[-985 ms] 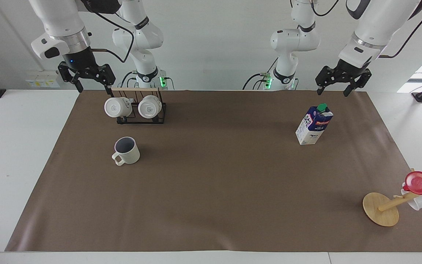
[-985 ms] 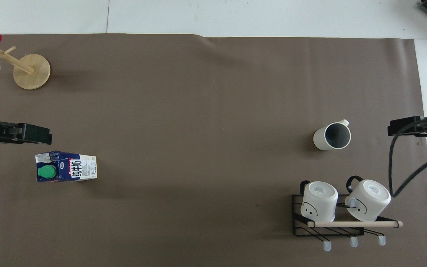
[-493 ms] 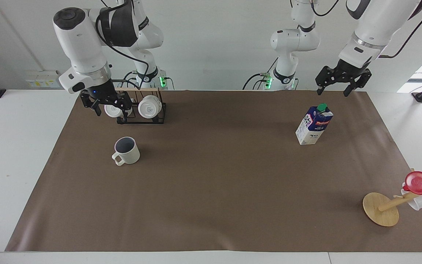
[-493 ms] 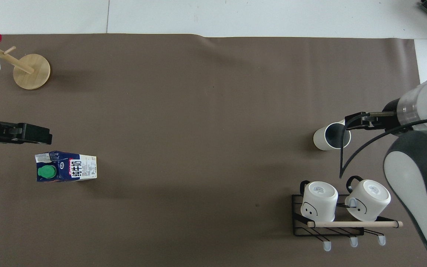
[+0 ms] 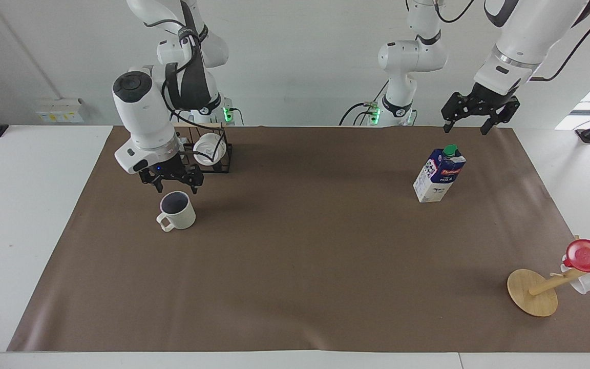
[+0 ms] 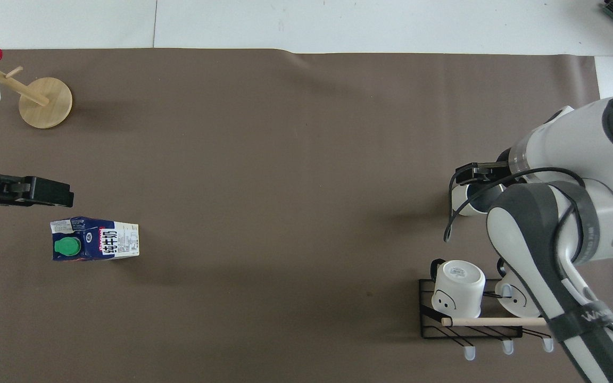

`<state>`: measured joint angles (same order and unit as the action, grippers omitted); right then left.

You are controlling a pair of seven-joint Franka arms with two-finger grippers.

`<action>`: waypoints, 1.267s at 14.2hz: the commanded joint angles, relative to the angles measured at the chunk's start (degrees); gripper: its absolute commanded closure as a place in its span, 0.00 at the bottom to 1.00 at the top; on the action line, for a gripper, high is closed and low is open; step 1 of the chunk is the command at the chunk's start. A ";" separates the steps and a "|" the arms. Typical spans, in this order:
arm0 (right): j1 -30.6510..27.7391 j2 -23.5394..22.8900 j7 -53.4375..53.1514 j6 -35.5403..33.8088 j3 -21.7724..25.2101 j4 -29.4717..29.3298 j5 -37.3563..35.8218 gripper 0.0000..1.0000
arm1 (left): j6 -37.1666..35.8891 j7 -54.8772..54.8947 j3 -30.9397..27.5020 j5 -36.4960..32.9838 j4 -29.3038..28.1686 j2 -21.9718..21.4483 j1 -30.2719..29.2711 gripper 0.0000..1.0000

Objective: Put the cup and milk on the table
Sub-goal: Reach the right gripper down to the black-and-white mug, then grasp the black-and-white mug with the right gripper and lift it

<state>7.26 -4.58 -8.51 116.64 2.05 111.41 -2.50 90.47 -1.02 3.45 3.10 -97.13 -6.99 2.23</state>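
Since a second ago the right gripper has swung from up by the mug rack down to just above the cup, fingers spread apart and pointing down, nothing held; the overhead view shows it covering the cup's rim. Cup stands upright on the brown sheet, at the right arm's end of the table, a bit farther from the robots than the rack, handle facing away from the robots and toward the table edge. Not touching yet by the facing view. Step in hand looks like the cup grasp. To do it well: centre one finger inside the rim and one outside on the wall away from the handle, descend straight, and close only once the fingers straddle the wall; a skewed approach would likely tip or shove the cup. Keep the elbow off the rack mugs close by. Left gripper waits open, over the sheet's edge just above the milk, which stands upright at the left arm's end. A wooden stand with a red cup sits well clear.
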 commanded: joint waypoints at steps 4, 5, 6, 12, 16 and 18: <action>-0.31 -1.31 -0.90 7.19 -0.21 5.83 0.47 0.00 | -1.17 0.85 -0.02 -0.98 0.80 -0.13 -2.50 0.00; -0.40 -1.74 -0.90 7.98 -0.21 6.36 0.47 0.00 | -1.17 0.85 0.07 -2.21 0.88 -0.13 -2.24 0.00; -0.40 -2.44 -0.90 9.21 -0.21 7.32 0.47 0.00 | -1.17 0.85 0.07 -2.74 0.89 -0.13 -2.06 0.00; -0.67 -3.77 -0.81 14.49 -0.21 10.67 0.47 0.00 | -0.56 0.94 0.07 -2.75 0.89 -0.13 -1.97 0.00; -0.84 -3.86 -0.20 14.58 -0.21 10.76 0.47 0.00 | -0.38 1.02 -0.02 -2.66 0.97 -0.13 -2.41 0.00; -0.93 -3.86 -0.02 14.58 -0.21 10.76 0.39 0.31 | -0.29 0.67 -0.02 -2.57 0.97 -0.13 -2.41 0.00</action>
<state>7.04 -8.73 -8.51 129.90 2.15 121.37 -2.49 90.49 -0.87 3.14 1.31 -97.00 -6.99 0.43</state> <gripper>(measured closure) 0.079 0.000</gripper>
